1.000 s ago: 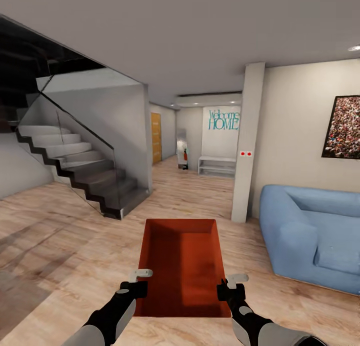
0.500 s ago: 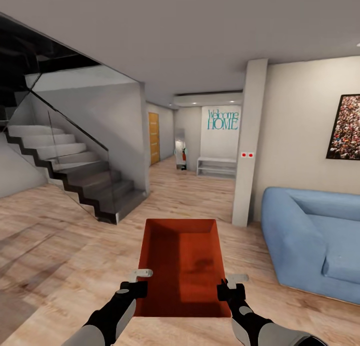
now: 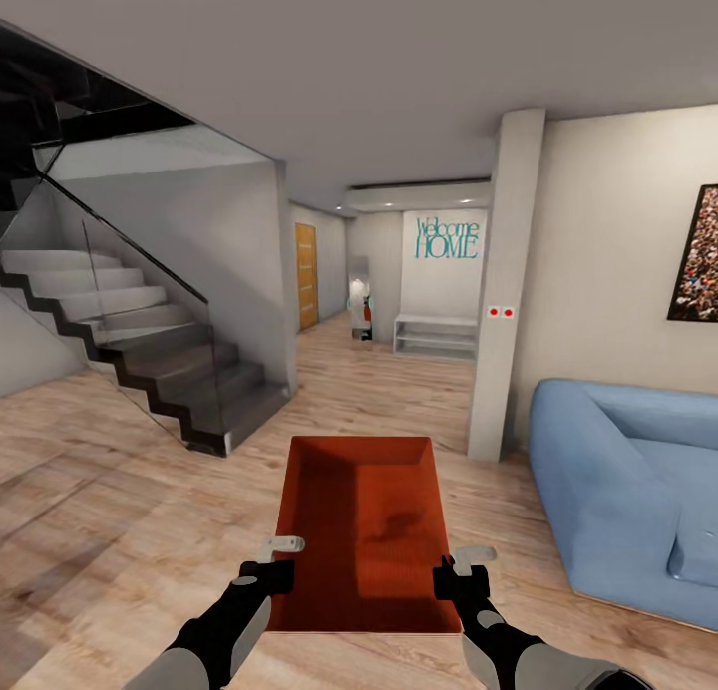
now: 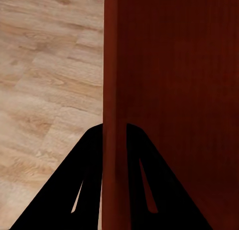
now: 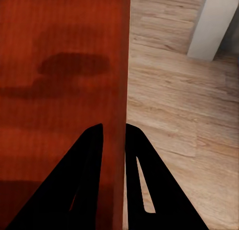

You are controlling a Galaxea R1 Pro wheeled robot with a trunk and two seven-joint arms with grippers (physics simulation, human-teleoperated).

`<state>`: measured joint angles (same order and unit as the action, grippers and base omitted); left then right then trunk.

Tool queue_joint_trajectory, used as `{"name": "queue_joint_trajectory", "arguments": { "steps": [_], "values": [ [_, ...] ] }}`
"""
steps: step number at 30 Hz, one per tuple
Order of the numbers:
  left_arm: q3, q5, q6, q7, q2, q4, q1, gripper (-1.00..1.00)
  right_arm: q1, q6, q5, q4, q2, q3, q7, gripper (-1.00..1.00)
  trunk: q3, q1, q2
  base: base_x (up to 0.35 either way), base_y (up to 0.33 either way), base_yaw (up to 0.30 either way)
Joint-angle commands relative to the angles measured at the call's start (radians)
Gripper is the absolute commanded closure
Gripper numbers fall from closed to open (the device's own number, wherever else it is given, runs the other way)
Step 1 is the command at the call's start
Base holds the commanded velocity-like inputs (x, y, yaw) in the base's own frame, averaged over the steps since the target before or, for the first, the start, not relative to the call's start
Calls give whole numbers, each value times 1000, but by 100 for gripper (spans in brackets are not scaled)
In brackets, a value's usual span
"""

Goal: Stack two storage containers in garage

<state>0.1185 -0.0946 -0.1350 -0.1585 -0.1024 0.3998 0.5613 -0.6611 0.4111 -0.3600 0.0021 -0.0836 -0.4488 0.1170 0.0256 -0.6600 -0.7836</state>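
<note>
I carry one orange-red storage container [image 3: 364,530] level in front of me, over the light wood planks of the living room. At its near left wall my left gripper [image 3: 277,562] is shut on the thin rim, seen up close as the left gripper [image 4: 114,133] straddling the container wall [image 4: 112,65]. On the near right wall my right gripper [image 3: 461,568] is likewise shut on the rim, with the right gripper [image 5: 114,133] pinching the container wall [image 5: 123,65]. The bin is empty.
A grey staircase [image 3: 130,341] with a glass rail rises at the left. A white pillar [image 3: 504,281] and a blue sofa [image 3: 628,491] stand at the right. Between them a hallway leads to a wooden door [image 3: 307,276] and a white bench [image 3: 434,333].
The whole view has shifted: the sofa and the pillar have slid right and the stairs left, so the camera has turned or moved. The container and both grippers keep their place in the picture.
</note>
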Motion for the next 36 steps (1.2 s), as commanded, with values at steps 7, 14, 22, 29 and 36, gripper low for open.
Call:
{"name": "queue_joint_trajectory", "arguments": {
  "steps": [7,14,22,29,36],
  "values": [
    [10,-10,-5,-13,1,2,0,100,-2,5,-17,1,-1,24,4,100,2,-1,-1,322,0,0],
    [10,-10,-6,-13,1,2,0,100,-2,5,-17,1,-1,24,4,100,2,-1,-1,322,0,0],
    [11,-10,-6,-13,0,2,0,100,-2,5,-17,1,-1,25,4,100,2,-1,-1,322,0,0],
    [10,-10,-6,-13,0,2,0,100,-2,3,-17,1,-1,24,4,100,2,-1,-1,322,0,0],
    [10,-10,-6,-13,0,2,0,100,-2,4,-17,1,-1,24,4,100,2,-1,-1,322,0,0]
  ]
}}
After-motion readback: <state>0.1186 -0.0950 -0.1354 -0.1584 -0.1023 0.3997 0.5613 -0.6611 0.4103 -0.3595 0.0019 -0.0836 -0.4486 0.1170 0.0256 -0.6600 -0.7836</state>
